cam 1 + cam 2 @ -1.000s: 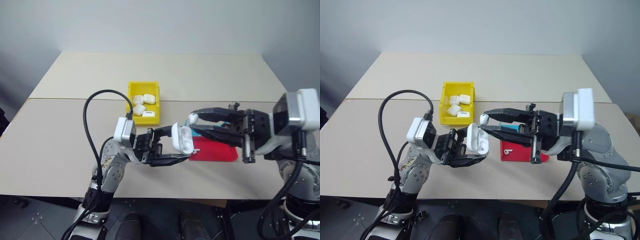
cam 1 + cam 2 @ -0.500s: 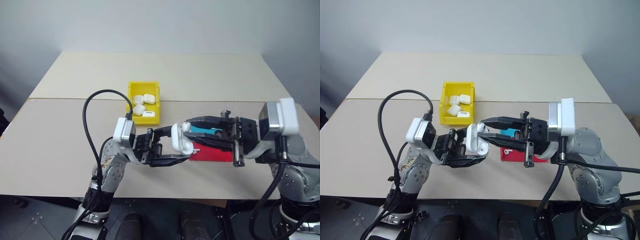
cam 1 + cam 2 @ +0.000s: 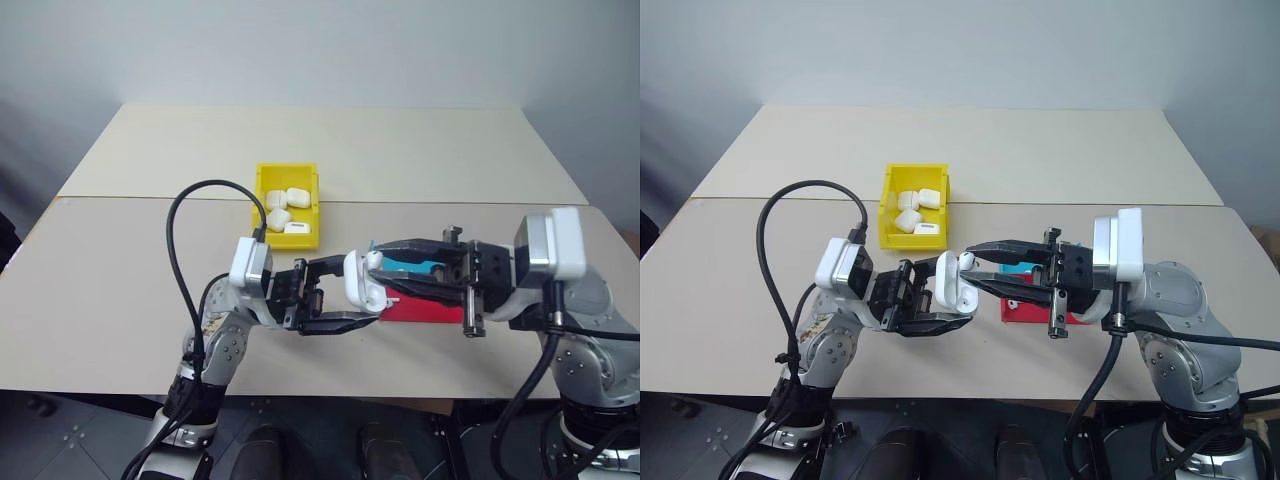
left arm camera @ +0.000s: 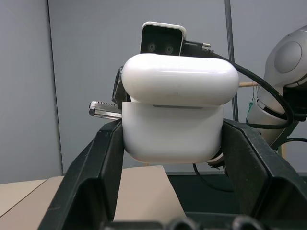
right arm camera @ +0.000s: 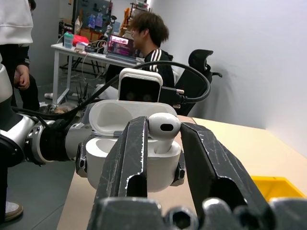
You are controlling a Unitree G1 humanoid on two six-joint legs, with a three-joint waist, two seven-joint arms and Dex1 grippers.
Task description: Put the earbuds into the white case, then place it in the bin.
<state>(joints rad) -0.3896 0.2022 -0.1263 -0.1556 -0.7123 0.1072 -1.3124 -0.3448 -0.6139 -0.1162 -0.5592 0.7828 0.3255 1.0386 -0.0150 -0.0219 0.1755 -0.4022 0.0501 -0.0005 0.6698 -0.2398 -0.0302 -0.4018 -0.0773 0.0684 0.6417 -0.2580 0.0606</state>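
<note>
Left wrist view shows the left gripper (image 3: 340,305) clamped on the side walls of the open case (image 4: 173,112), held above the table (image 3: 120,270) in front of the bin (image 3: 262,185). Right gripper (image 3: 970,270) pinches one earbud (image 5: 162,129) at the case mouth. Both parts look light, rigid and slippery; judged best gripped on flat flanks, clear of hinge and lid.

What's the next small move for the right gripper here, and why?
Probably ease the right gripper a little further toward the white case to seat the earbud, then release. The left gripper holds the case with its lid flipped open, and the earbud, pinched between the right fingers, has its stem at the case's opening but its head still stands above the rim.
</note>
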